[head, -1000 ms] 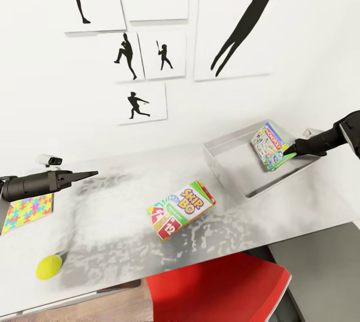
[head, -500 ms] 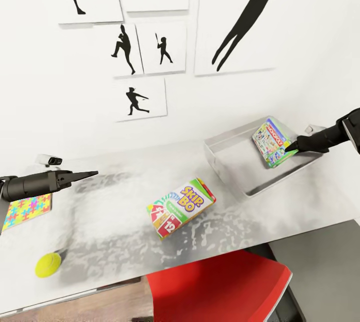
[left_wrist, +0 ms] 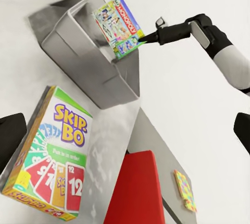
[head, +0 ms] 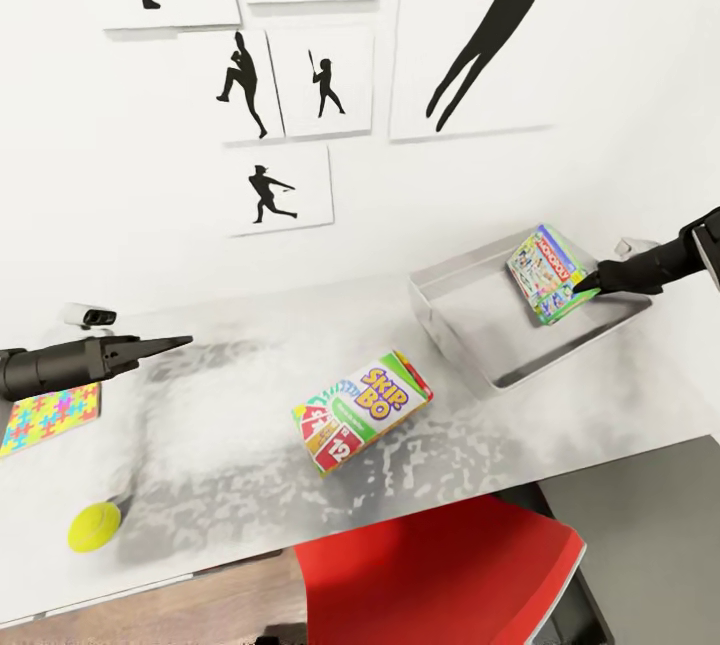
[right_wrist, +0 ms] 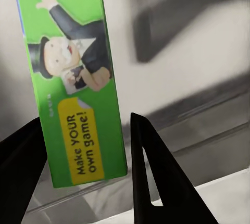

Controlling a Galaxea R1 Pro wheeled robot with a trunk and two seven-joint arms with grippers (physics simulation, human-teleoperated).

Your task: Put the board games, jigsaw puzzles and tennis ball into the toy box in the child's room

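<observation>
Lifted slightly since a second ago, the Monopoly box (head: 546, 274) hangs tilted over the toy box (head: 470, 325), edge pinched by the right gripper (head: 598, 281), long axis slanting down toward the bin floor directly below.

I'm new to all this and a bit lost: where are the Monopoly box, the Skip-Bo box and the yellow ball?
Monopoly box (head: 545, 273), head view, its printed face.
Skip-Bo box (head: 362, 411), head view, middle of its top face.
Ball (head: 94, 526), head view, its middle.

Beyond your right gripper (head: 597, 283), its arm runs off-frame; the Monopoly box (right_wrist: 73, 78) top is cropped in the wrist view.
</observation>
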